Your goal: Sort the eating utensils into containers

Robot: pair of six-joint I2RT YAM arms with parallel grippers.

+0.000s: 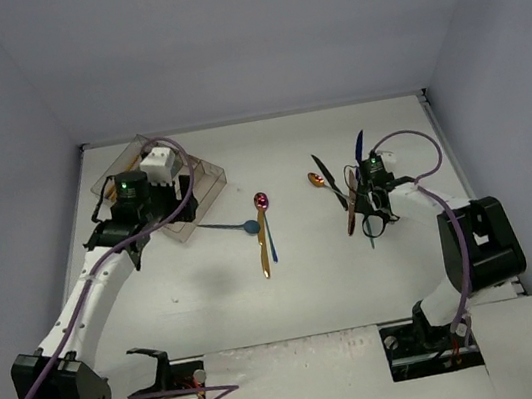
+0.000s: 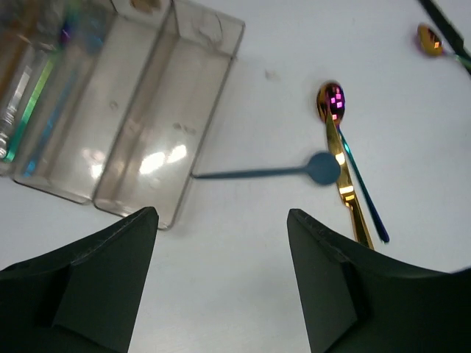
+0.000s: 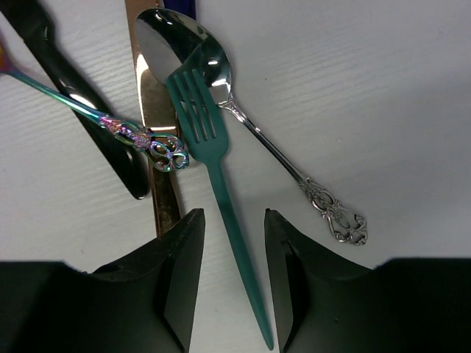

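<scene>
Top view: I'm hovering the left gripper at the tray and the right gripper over the loose pile. Left wrist: fingers are gaping wide, carrying nothing, blue spoon lying just ahead. Right wrist: it's closing, straddling the teal fork handle, probably so I'm getting a clean pinch.

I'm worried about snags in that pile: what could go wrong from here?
1. The right gripper straddles the handle of the teal fork, whose tines lie on the silver spoon; lifting may drag that spoon along.
2. The copper knife runs right beside one finger, so closing might pinch it too.
</scene>
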